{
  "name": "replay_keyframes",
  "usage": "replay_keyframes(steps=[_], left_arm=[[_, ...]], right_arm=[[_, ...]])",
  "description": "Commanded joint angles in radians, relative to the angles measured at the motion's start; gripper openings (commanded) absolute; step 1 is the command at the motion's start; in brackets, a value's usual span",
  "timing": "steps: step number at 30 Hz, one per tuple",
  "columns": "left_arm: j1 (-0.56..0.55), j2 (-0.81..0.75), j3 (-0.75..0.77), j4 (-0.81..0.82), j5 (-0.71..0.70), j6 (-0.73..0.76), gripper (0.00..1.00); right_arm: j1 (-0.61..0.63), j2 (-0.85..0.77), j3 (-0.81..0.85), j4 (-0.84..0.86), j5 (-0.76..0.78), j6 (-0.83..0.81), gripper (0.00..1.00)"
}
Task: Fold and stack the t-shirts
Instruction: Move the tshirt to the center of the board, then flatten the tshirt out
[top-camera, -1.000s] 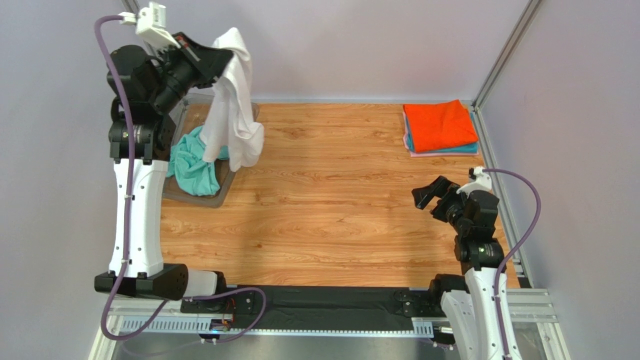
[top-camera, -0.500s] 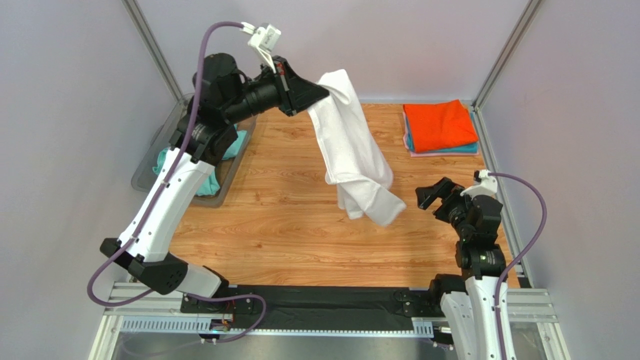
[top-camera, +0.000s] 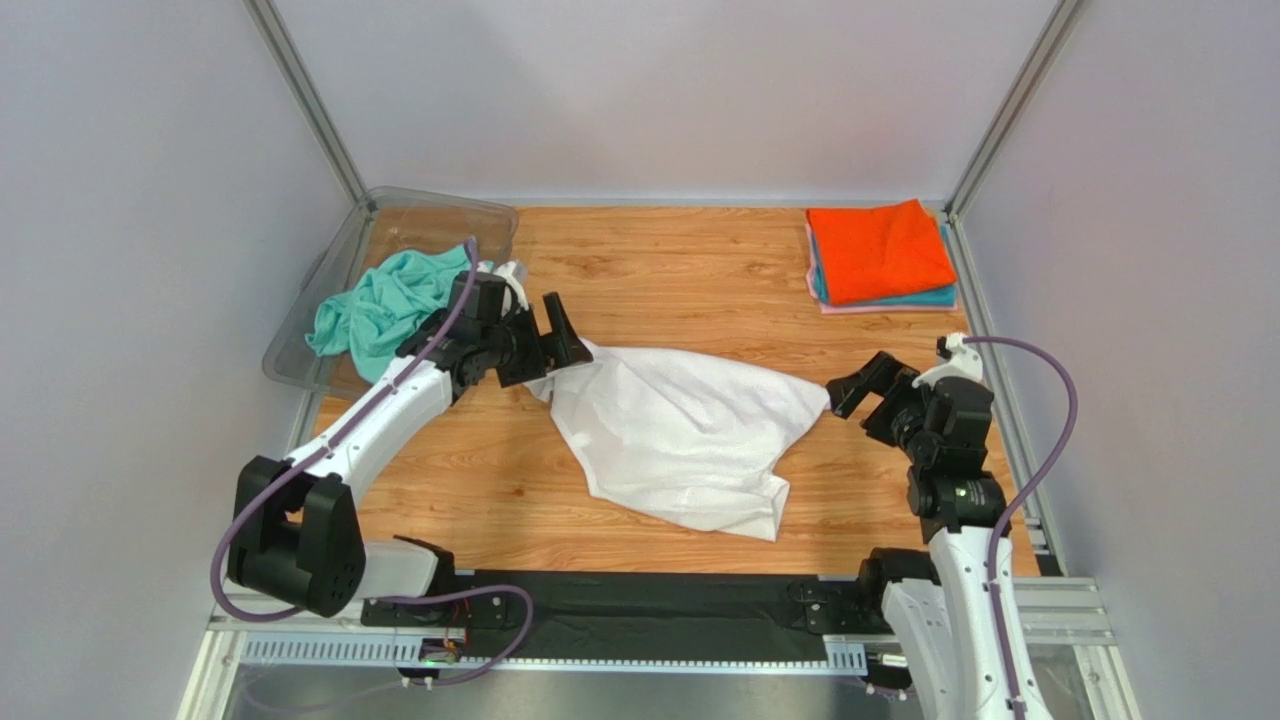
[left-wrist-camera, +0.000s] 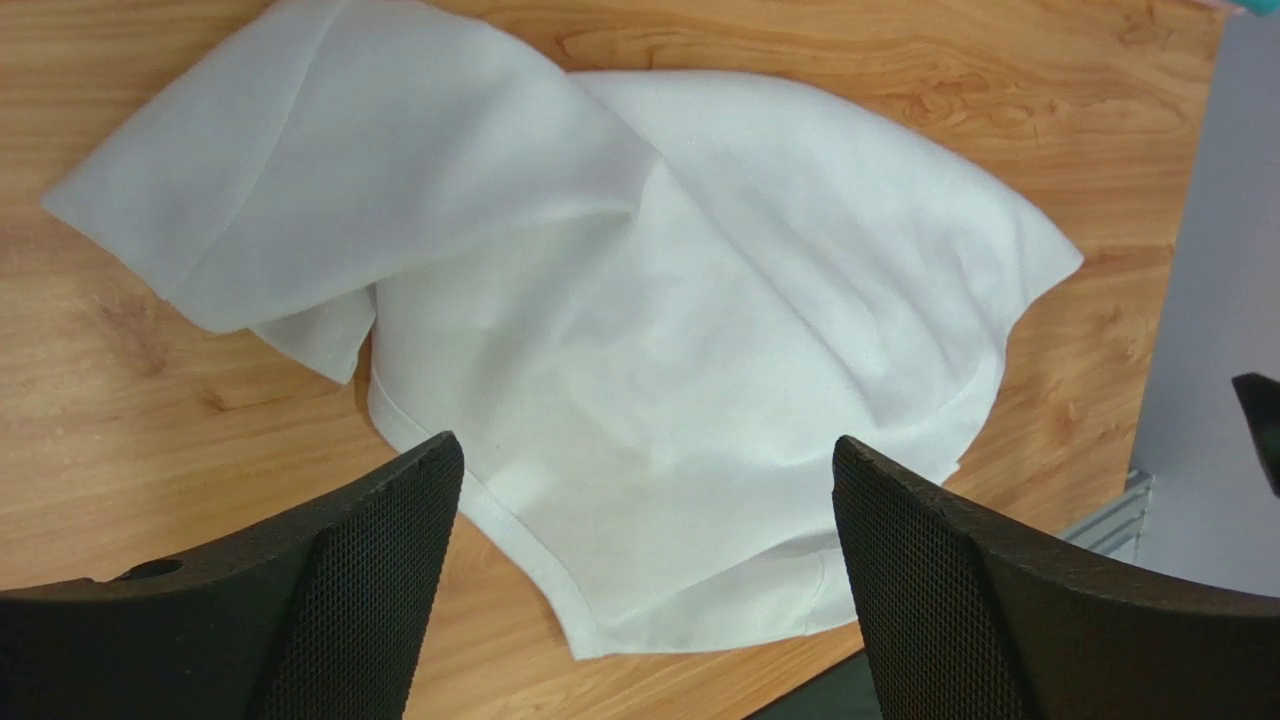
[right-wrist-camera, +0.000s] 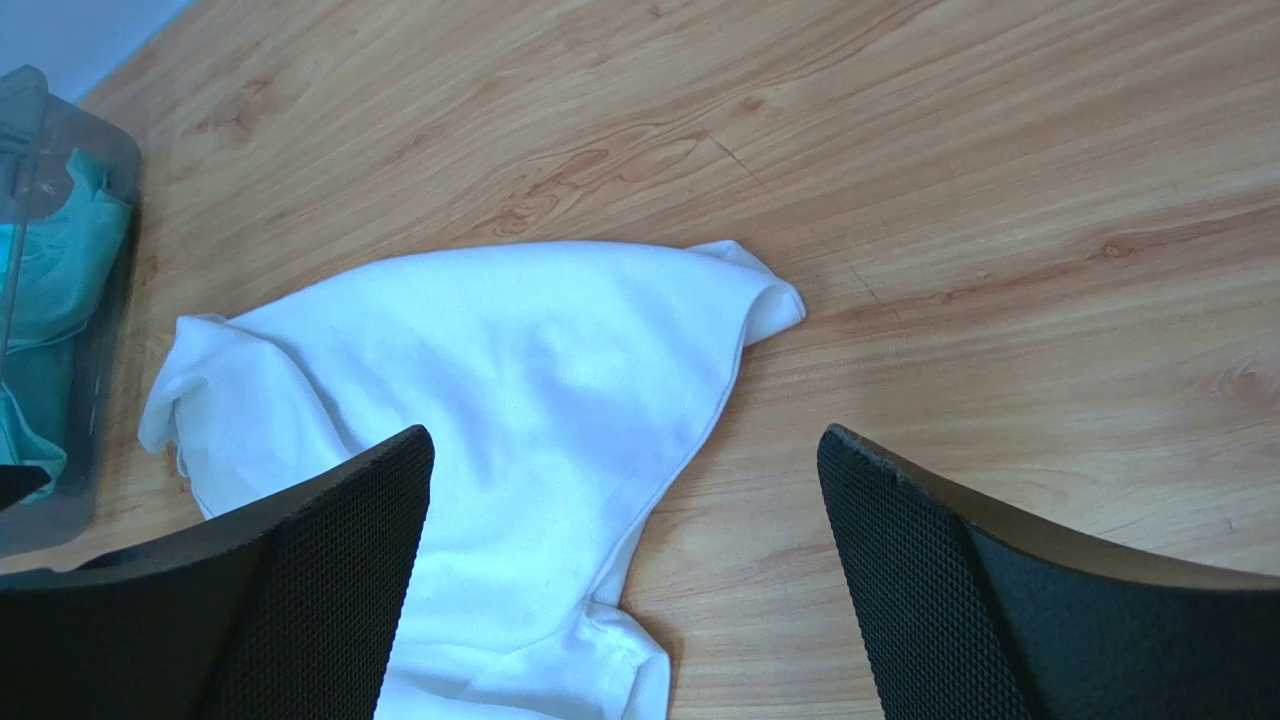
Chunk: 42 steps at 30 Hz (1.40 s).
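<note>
Tees: one white tee (top-camera: 684, 435), one mint tee (top-camera: 383, 300), stack (top-camera: 879, 251) of three.

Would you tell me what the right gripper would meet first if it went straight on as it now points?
Probably the white t-shirt, whose near corner lies just ahead of the open right gripper; depth is unclear, so bare table might come first.

Top view high behind, wrist views close, angled down, all sharing the white t-shirt (top-camera: 684, 435)
</note>
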Motion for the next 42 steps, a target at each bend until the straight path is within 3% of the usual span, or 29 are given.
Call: replay_keyframes(steps=[1, 9, 16, 23, 30, 36, 38, 42], left_arm=[[-0.016, -0.094, -0.017, 0.034, -0.011, 0.009, 0.98], [-0.137, -0.191, -0.171, -0.013, 0.010, 0.031, 0.99], [-0.152, -0.235, -0.368, 0.048, 0.098, -0.058, 0.95], [-0.316, -0.256, -0.408, 0.045, 0.049, -0.119, 0.95], [-0.421, -0.089, -0.411, 0.187, 0.050, -0.182, 0.95], [-0.421, 0.109, -0.380, 0.361, 0.124, -0.207, 0.98], [-0.416, 0.151, -0.347, 0.344, 0.101, -0.199, 0.98], [-0.318, 0.240, -0.327, 0.347, 0.083, -0.166, 0.98]], right_arm=[[0.002, 0.036, -0.007, 0.017, -0.014, -0.014, 1.00], [0.002, 0.112, -0.001, 0.008, -0.008, -0.002, 1.00], [0.002, 0.124, -0.017, -0.019, -0.025, 0.001, 1.00], [0.002, 0.168, -0.021, -0.020, -0.005, 0.003, 1.00], [0.002, 0.176, -0.025, -0.016, -0.006, 0.000, 1.00], [0.002, 0.185, -0.031, -0.014, -0.006, 0.001, 1.00], [0.002, 0.187, -0.028, -0.014, -0.006, 0.001, 1.00], [0.002, 0.188, -0.028, -0.014, -0.005, 0.000, 1.00]])
